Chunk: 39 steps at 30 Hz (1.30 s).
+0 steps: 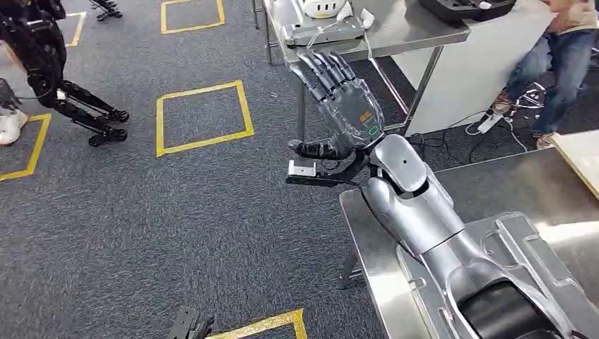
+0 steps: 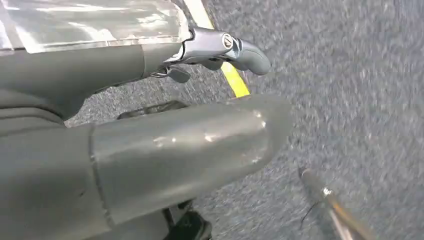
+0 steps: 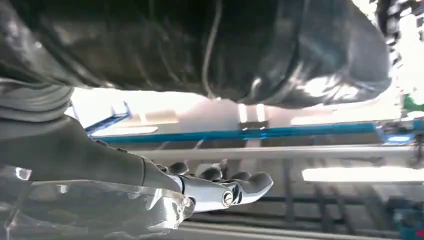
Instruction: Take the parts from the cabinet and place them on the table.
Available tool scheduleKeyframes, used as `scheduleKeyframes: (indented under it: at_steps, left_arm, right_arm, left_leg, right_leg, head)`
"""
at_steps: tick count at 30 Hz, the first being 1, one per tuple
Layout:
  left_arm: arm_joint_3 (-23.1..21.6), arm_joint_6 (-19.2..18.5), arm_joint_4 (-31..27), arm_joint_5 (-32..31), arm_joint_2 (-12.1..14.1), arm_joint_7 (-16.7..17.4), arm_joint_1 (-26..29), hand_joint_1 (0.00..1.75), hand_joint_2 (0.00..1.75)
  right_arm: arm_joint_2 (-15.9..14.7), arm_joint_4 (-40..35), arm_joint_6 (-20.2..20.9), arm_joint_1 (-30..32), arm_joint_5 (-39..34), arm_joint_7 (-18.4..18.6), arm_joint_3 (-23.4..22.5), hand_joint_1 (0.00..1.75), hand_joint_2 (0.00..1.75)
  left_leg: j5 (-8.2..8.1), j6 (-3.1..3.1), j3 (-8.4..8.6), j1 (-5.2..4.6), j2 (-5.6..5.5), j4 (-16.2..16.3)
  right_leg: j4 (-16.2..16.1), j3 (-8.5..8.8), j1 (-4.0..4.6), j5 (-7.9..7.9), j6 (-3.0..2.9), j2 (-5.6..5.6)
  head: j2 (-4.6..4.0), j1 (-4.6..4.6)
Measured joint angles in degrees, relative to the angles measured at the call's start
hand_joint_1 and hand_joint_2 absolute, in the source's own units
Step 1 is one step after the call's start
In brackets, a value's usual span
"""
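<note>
Carpet — grey, w/ yellow taped squares (image 1: 203, 118) — lies under most of the head view. The right robot hand (image 1: 337, 106) is raised over it, fingers stretched out and apart, nothing in them; the right wrist view shows the same: fingers extended, released. The small black bracket-like piece w/ a pale face (image 1: 305, 171) just below that palm looks like the wrist camera mount, not a part, though that cannot be told for sure. The left robot hand (image 2: 220, 47) hangs over the carpet, fingers loosely extended, gripping nothing visible.

No cabinet or parts can be made out, so the task's thing can't be placed. The shiny steel table (image 1: 523, 183) sits at the robot's right, arm crossing its corner.

Risks, judged from here: the arm could clip the table edge while swinging; a person in jeans (image 1: 565, 60) stands near the far steel table (image 1: 395, 32) — contact is possible if the robot turns that way.
</note>
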Motion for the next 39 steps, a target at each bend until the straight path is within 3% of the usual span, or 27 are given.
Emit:
scheduleKeyframes:
  at_steps: [1, 3, 4, 5, 6, 8, 10, 12, 13, 14, 15, 16, 17, 19, 20, 21, 22, 24, 25, 27, 28, 30, 31, 33, 35, 36, 39]
  left_arm:
    - [0.09, 0.00, 0.00, 0.09, 0.00, 0.00, 0.19, 0.00, 0.00]
    - [0.20, 0.00, 0.00, 0.35, 0.00, 0.04, 0.55, 0.00, 0.00]
    - [0.26, 0.00, 0.00, 0.37, -0.04, 0.09, 0.63, 0.00, 0.00]
    - [0.31, -0.02, 0.00, 0.39, -0.13, 0.20, 0.59, 0.00, 0.00]
    - [0.35, -0.07, 0.00, 0.39, -0.20, 0.22, 0.55, 0.00, 0.00]
    - [0.44, -0.15, 0.00, 0.37, -0.37, 0.28, 0.80, 0.00, 0.00]
    - [0.46, -0.15, 0.00, 0.31, -0.39, 0.37, 1.11, 0.00, 0.00]
    - [0.46, -0.15, 0.00, 0.28, -0.68, 0.42, 1.14, 0.00, 0.00]
    - [0.48, -0.15, 0.00, 0.29, -0.70, 0.44, 0.98, 0.00, 0.00]
    - [0.48, -0.15, 0.00, 0.28, -0.81, 0.44, 0.93, 0.00, 0.00]
    - [0.48, -0.15, 0.00, 0.28, -0.85, 0.44, 0.95, 0.00, 0.00]
    - [0.48, -0.15, 0.00, 0.28, -0.85, 0.46, 1.04, 0.00, 0.00]
    - [0.48, -0.15, 0.00, 0.28, -0.85, 0.46, 1.12, 0.00, 0.00]
    - [0.50, -0.18, 0.00, 0.26, -0.87, 0.55, 1.17, 0.00, 0.00]
    - [0.50, -0.20, 0.00, 0.22, -0.94, 0.57, 1.15, 0.00, 0.00]
    - [0.50, -0.20, 0.00, 0.04, -1.14, 0.59, 1.02, 0.00, 0.00]
    - [0.52, -0.20, 0.00, -0.09, -1.16, 0.68, 0.85, 0.00, 0.00]
    - [0.50, -0.18, 0.00, -0.22, -1.27, 0.85, 0.92, 0.00, 0.00]
    - [0.50, -0.18, 0.00, -0.24, -1.31, 0.98, 0.99, 0.00, 0.00]
    - [0.50, -0.18, 0.00, -0.39, -1.38, 1.12, 0.88, 0.00, 0.00]
    - [0.50, -0.18, 0.00, -0.59, -1.40, 1.20, 0.53, 0.00, 0.00]
    - [0.50, -0.18, 0.00, -0.72, -1.42, 1.33, 0.12, 0.00, 0.00]
    - [0.50, -0.18, 0.00, -0.81, -1.42, 1.44, 0.12, 0.00, 0.00]
    - [0.50, -0.13, 0.00, -1.26, -1.42, 1.66, 0.18, 0.00, 0.00]
    - [0.50, 0.00, 0.00, -1.33, -1.40, 1.75, 0.00, 0.00, 0.00]
    - [0.50, 0.04, 0.00, -1.33, -1.33, 1.77, -0.24, 0.00, 0.00]
    - [0.48, 0.09, 0.00, -1.40, -1.23, 1.79, -0.46, 0.00, 0.00]
  right_arm:
    - [0.04, 0.20, 0.00, -0.02, 0.00, 0.00, 0.13, 0.00, 0.00]
    - [0.15, 0.35, 0.26, -0.21, 0.00, 0.02, 0.33, 0.00, 0.00]
    - [0.15, 0.35, 0.51, -0.39, 0.13, 0.09, 0.46, 0.00, 0.00]
    - [0.13, 0.37, 0.81, -0.54, 0.22, 0.18, 0.50, 0.00, 0.00]
    - [0.07, 0.44, 0.90, -0.74, 0.22, 0.26, 0.50, 0.00, 0.00]
    - [0.07, 0.55, 0.94, -0.81, 0.39, 0.33, 0.79, 0.00, 0.00]
    - [0.07, 0.53, 0.90, -0.86, 0.46, 0.33, 0.88, 0.00, 0.00]
    - [-0.09, 0.53, 0.88, -0.95, 0.52, 0.37, 0.88, 0.00, 0.00]
    - [-0.39, 0.63, 0.88, -0.92, 0.57, 0.39, 0.88, 0.00, 0.00]
    - [-0.52, 0.74, 0.88, -0.78, 0.57, 0.39, 0.90, 0.00, 0.00]
    - [-0.68, 0.88, 0.88, -0.61, 0.57, 0.42, 0.90, 0.00, 0.00]
    - [-0.70, 0.96, 0.88, -0.47, 0.59, 0.42, 0.90, 0.00, 0.00]
    - [-0.77, 1.01, 0.88, -0.46, 0.59, 0.42, 0.92, 0.00, 0.00]
    - [-0.94, 1.01, 0.88, -0.73, 0.59, 0.50, 0.92, 0.00, 0.00]
    - [-0.94, 1.01, 0.88, -0.83, 0.59, 0.50, 0.92, 0.00, 0.00]
    - [-1.03, 1.03, 0.90, -0.88, 0.57, 0.52, 0.92, 0.00, 0.00]
    - [-1.03, 1.01, 0.92, -0.86, 0.59, 0.52, 0.96, 0.00, 0.00]
    - [-1.05, 0.96, 0.99, -0.82, 0.57, 0.55, 1.05, 0.00, 0.00]
    - [-1.11, 0.86, 0.99, -0.87, 0.57, 0.70, 1.07, 0.00, 0.00]
    - [-1.29, 0.68, 1.05, -0.93, 0.57, 1.03, 1.07, 0.00, 0.00]
    - [-1.46, 0.50, 1.05, -0.93, 0.57, 1.16, 1.07, 0.00, 0.00]
    - [-1.81, 0.46, 1.05, -0.56, 0.61, 1.40, 1.09, 0.00, 0.00]
    - [-1.95, 0.33, 1.03, -0.39, 0.66, 1.46, 1.09, 0.00, 0.00]
    - [-2.27, -0.19, 0.92, -0.08, 0.72, 1.66, 1.09, 0.00, 0.00]
    - [-2.58, -0.93, 0.81, 0.03, 0.74, 2.01, 1.09, 0.00, 0.00]
    - [-2.67, -1.16, 0.74, 0.05, 0.74, 2.05, 1.07, 0.00, 0.00]
    - [-3.43, -1.72, 0.33, 0.75, 1.03, 2.25, 1.07, 0.00, 0.00]
  left_leg:
    - [1.02, 0.00, 0.43, 0.00, 0.14, -0.78]
    - [5.34, 0.30, 4.87, -0.04, 0.90, -9.08]
    - [7.42, 0.64, 7.85, -0.26, 2.99, -14.34]
    - [6.56, 0.89, 9.00, -0.99, 5.86, -16.75]
    - [6.93, 1.60, 9.05, -1.14, 5.12, -17.18]
    - [6.94, 2.03, 8.77, -1.23, 3.72, -17.03]
    - [7.39, 2.90, 9.16, -0.91, 2.22, -17.71]
    - [7.58, 3.22, 9.20, -0.72, 1.23, -17.97]
    - [7.65, 3.52, 9.13, -0.72, 0.55, -17.95]
    - [7.68, 3.60, 9.12, -0.75, -0.19, -17.95]
    - [7.68, 3.64, 9.12, -0.80, -1.00, -17.91]
    - [7.68, 3.64, 9.12, -0.81, -1.80, -17.81]
    - [7.66, 3.64, 9.12, -0.81, -2.66, -17.66]
    - [7.56, 3.50, 9.16, -0.81, -4.28, -17.34]
    - [7.53, 3.45, 9.09, -0.76, -4.67, -17.27]
    - [7.54, 3.06, 8.43, -1.11, -5.25, -16.78]
    - [7.81, 2.65, 8.08, -0.37, -6.02, -17.02]
    - [8.17, 1.82, 7.96, -0.03, -7.32, -17.35]
    - [8.21, 1.44, 7.92, -0.42, -8.06, -17.38]
    - [5.69, 1.17, 6.39, -0.65, -2.53, -13.86]
    - [3.45, 0.95, 4.39, -0.52, -1.02, -9.57]
    - [0.11, 0.58, 0.39, -0.20, -0.09, -1.23]
    - [-0.12, 0.40, -0.54, -0.08, 0.10, 0.71]
    - [2.28, 0.29, 1.29, 0.02, 0.37, -2.45]
    - [7.09, 0.58, 7.80, 0.02, 1.58, -13.81]
    - [6.13, 0.85, 9.40, -0.41, 3.73, -17.01]
    - [6.64, 1.82, 9.33, -0.89, 2.19, -17.17]
  right_leg:
    - [0.05, 0.03, 0.05, -0.11, 0.04, -0.67]
    - [0.16, 0.27, 0.07, -0.44, 0.25, -2.03]
    - [0.22, 0.55, 0.14, -0.67, 0.45, -2.60]
    - [0.20, 0.67, 0.43, -0.87, 0.70, -3.12]
    - [0.38, 0.65, 0.79, -1.04, 0.98, -3.54]
    - [0.10, 0.96, 0.97, -1.12, 1.29, -4.77]
    - [0.07, 1.29, 0.79, -1.61, 2.20, -5.44]
    - [4.11, -0.34, 0.32, -4.54, 2.49, -0.89]
    - [9.33, -2.84, 0.26, -7.10, 2.55, 0.72]
    - [13.98, -5.21, 0.26, -8.80, 2.63, 1.42]
    - [16.96, -6.88, 0.26, -9.30, 2.65, 1.68]
    - [17.37, -7.38, 0.28, -8.44, 2.60, 1.78]
    - [15.14, -6.59, 0.29, -6.32, 2.45, 1.88]
    - [5.65, -2.45, 0.29, -0.70, 1.87, 3.06]
    - [2.70, -1.20, 0.29, 0.46, 1.65, 4.61]
    - [0.75, -0.60, -0.12, -0.09, 1.45, 7.46]
    - [1.00, -0.72, 0.21, -0.11, 1.52, 6.81]
    - [0.81, -0.63, 0.54, -0.10, 1.25, 5.77]
    - [-0.08, -0.22, -0.16, 0.26, 0.77, 4.92]
    - [-0.73, 0.36, -0.03, 0.55, 0.05, 3.33]
    - [-0.73, 0.38, 0.17, 0.54, -0.05, 2.51]
    - [-0.69, 0.40, 0.37, 0.39, -0.19, 0.83]
    - [-0.61, 0.37, 0.39, 0.34, -0.20, 0.14]
    - [-0.49, 0.41, 0.39, 0.12, -0.03, -1.04]
    - [-0.08, 0.56, 0.38, -0.34, 0.31, -2.32]
    - [-0.05, 0.62, 0.49, -0.54, 0.59, -2.85]
    - [-0.19, 0.86, 0.79, -0.64, 1.42, -4.01]
  head:
    - [0.00, 0.00]
    - [0.00, 0.00]
    - [0.00, 0.00]
    - [0.00, 0.00]
    - [0.00, 0.04]
    - [0.00, 0.04]
    - [0.00, 0.02]
    - [0.00, 0.02]
    - [0.00, 0.04]
    - [0.00, 0.04]
    - [0.00, 0.04]
    - [0.00, 0.04]
    - [0.00, 0.04]
    - [0.00, 0.04]
    - [0.00, 0.04]
    - [0.00, 0.04]
    - [0.00, 0.04]
    - [0.00, 0.04]
    - [0.00, 0.04]
    - [0.00, -0.18]
    - [0.00, -0.15]
    - [0.00, -0.15]
    - [0.00, -0.18]
    - [0.00, -0.18]
    - [0.00, -0.17]
    - [0.00, -0.17]
    - [0.00, -0.15]
